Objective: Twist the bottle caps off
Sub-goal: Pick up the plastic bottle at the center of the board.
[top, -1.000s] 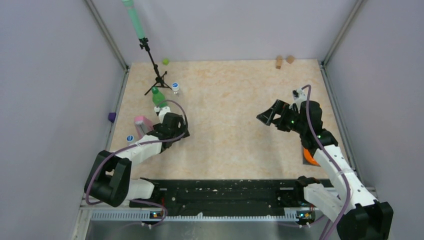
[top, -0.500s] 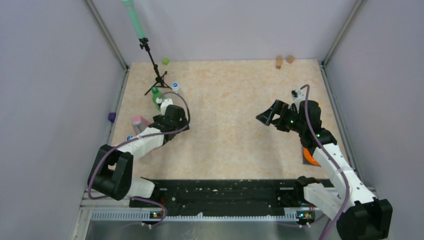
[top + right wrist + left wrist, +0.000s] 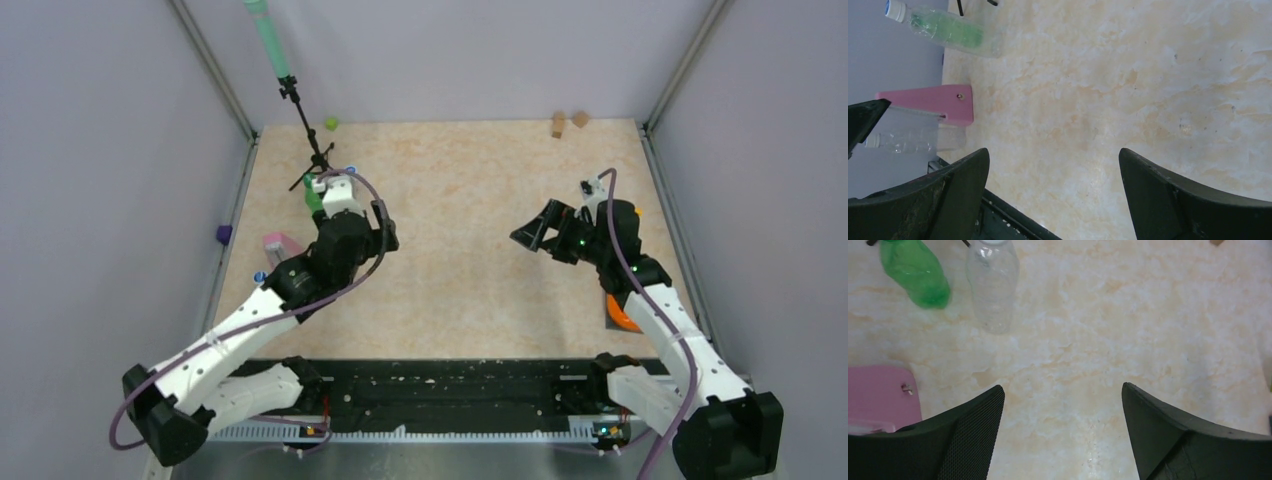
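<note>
The green bottle (image 3: 915, 272) and a clear bottle (image 3: 992, 280) stand upright close together at about 10 o'clock on the table (image 3: 470, 200), by the feet of a black tripod (image 3: 312, 150). The clear one has its blue cap (image 3: 895, 9) on; the green one's top is hidden. A second clear bottle (image 3: 905, 140), with a second blue cap (image 3: 260, 277) on it, stands at 7 o'clock from them, just beside a pink block (image 3: 275, 243).

The left arm is folded sharply at the elbow, with the wrist bent down. The left gripper (image 3: 358, 238) hangs over bare table at 5 o'clock from the pair, jaws wide apart and empty. The right arm rises at the table's 3 o'clock side. The right gripper (image 3: 530, 232) points toward 9 o'clock, jaws spread fully, holding nothing.
</note>
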Available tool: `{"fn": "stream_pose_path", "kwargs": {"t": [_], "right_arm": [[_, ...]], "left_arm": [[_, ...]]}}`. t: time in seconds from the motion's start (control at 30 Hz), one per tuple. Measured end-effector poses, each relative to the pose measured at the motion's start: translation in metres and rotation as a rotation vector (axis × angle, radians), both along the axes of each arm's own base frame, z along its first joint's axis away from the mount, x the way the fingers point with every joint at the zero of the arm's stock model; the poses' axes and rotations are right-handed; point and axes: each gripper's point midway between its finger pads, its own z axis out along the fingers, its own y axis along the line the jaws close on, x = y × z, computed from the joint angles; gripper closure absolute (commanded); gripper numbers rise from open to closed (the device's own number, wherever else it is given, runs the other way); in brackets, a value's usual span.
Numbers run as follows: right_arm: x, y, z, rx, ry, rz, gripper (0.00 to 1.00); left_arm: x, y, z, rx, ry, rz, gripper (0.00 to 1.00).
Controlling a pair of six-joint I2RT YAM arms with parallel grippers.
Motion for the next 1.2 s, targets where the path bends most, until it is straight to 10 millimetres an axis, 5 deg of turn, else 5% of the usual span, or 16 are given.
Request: {"fn": "stream_pose_path", "kwargs": {"t": [0.1, 0.4, 0.7, 1.0, 1.2], "right_arm": [[0.001, 0.001, -0.001, 0.002, 0.002, 0.002, 0.01], [0.003, 0.002, -0.006, -0.001, 0.016, 0.01, 0.01], [0.001, 0.002, -0.012, -0.001, 0.027, 0.011, 0.01], [0.002, 0.002, -0.014, 0.0, 0.028, 0.007, 0.01], [0.003, 0.002, -0.013, 0.001, 0.022, 0.006, 0.01]], "left_arm": [[-0.011, 0.018, 0.022, -0.03, -0.032, 0.077, 0.13], [-0.048, 0.094, 0.04, 0.004, -0.018, 0.363, 0.17], [-0.072, 0.139, 0.068, 0.074, -0.003, 0.539, 0.17], [-0.102, 0.174, 0.038, 0.159, 0.055, 0.646, 0.23], [-0.114, 0.191, 0.037, 0.14, 0.029, 0.668, 0.22]]}}
